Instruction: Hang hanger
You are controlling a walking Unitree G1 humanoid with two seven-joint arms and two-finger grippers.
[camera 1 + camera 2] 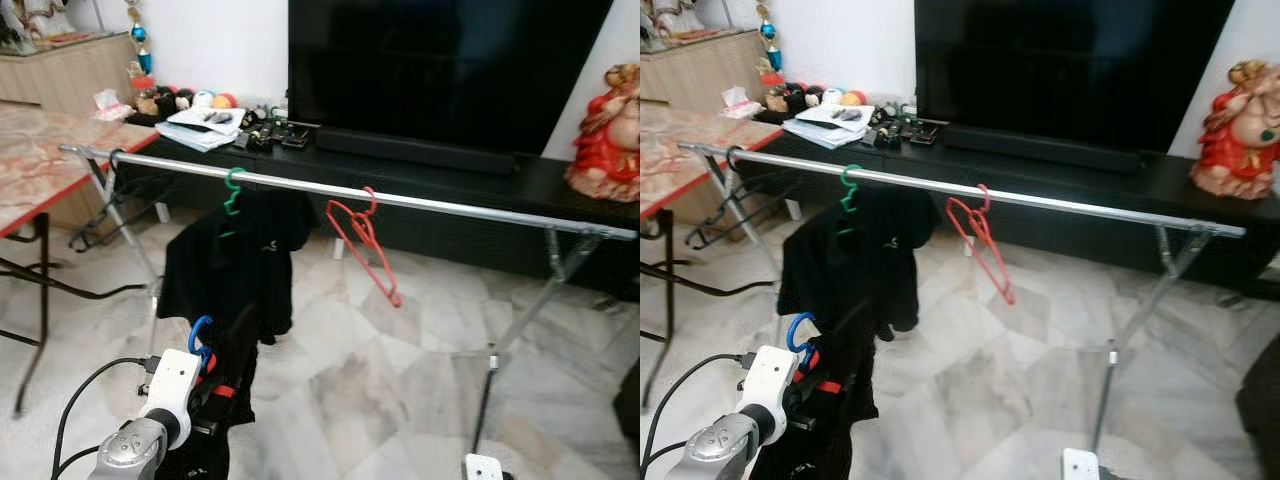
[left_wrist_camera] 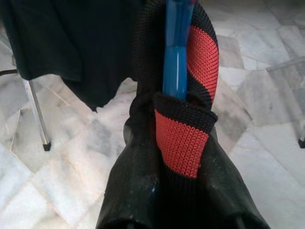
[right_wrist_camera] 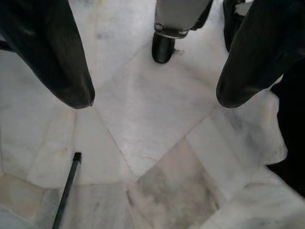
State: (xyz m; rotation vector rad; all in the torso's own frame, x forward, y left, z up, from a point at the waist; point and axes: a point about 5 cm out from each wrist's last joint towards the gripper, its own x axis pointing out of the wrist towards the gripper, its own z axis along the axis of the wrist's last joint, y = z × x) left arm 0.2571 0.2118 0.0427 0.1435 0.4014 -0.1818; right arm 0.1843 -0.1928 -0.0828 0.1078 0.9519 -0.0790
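Observation:
A blue hanger [image 1: 200,335] carrying a black garment with a red-and-black knit collar [image 2: 183,143] is held low at the front left, below the silver rail [image 1: 450,207]. My left gripper [image 1: 215,385] is shut on the hanger's neck and collar; the wrist view shows the blue hanger [image 2: 175,52] rising between the fingers [image 2: 133,191]. On the rail hang a green hanger [image 1: 233,190] with a black garment [image 1: 235,270] and a bare red hanger [image 1: 365,245], tilted. My right gripper [image 3: 155,95] hangs open over the marble floor, with nothing between its fingers.
The rail stands on folding legs [image 1: 520,320] with another at the left [image 1: 120,220]. Behind it are a black TV console [image 1: 420,170], a large TV [image 1: 440,60] and a red figurine [image 1: 610,120]. A marble-topped table [image 1: 40,170] is at the left, with dark metal legs beneath.

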